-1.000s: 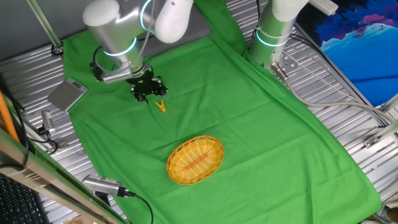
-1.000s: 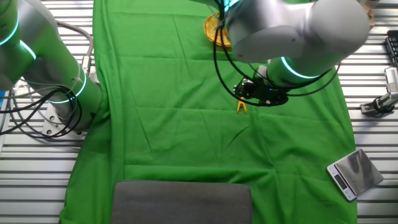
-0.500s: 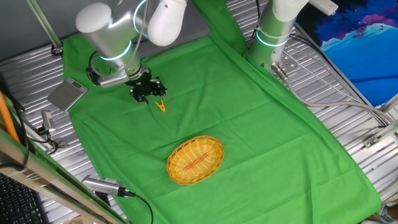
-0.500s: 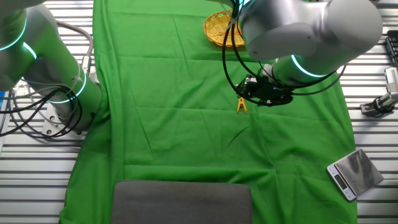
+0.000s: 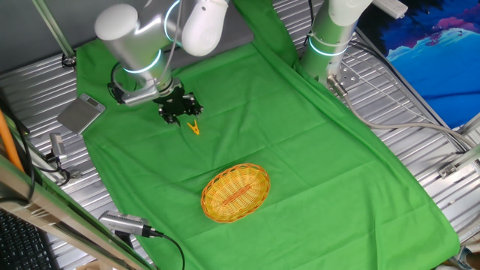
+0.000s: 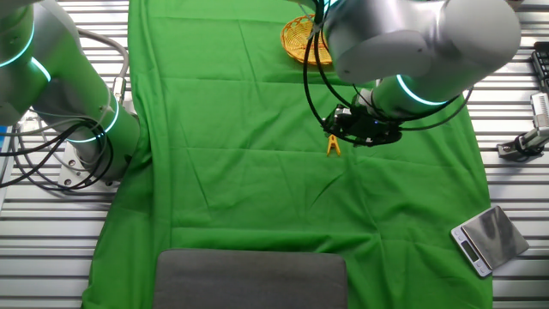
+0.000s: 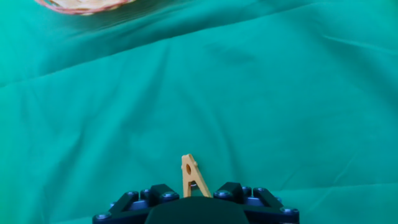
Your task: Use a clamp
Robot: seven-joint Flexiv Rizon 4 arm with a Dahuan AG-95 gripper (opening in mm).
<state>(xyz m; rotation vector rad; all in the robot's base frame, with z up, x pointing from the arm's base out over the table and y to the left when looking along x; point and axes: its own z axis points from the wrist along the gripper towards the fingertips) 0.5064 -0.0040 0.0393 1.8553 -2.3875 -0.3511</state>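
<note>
Between the black fingers of the gripper [image 5: 182, 112] the clamp [image 5: 193, 128] is seen, its narrow end pointing away from the hand, its prongs hidden at the fingers. It is merely framed, not pinched. Compared with a second ago, the clamp and gripper are hardly shifted, while the arm's upper joints are turned slightly; a grasp is probably being prepared, not a carry. The clamp is small, yellow-orange and A-shaped, lying on the green cloth [image 5: 300, 150]. Well ahead of the fingers, a woven basket [image 5: 235, 193] is seen.
</note>
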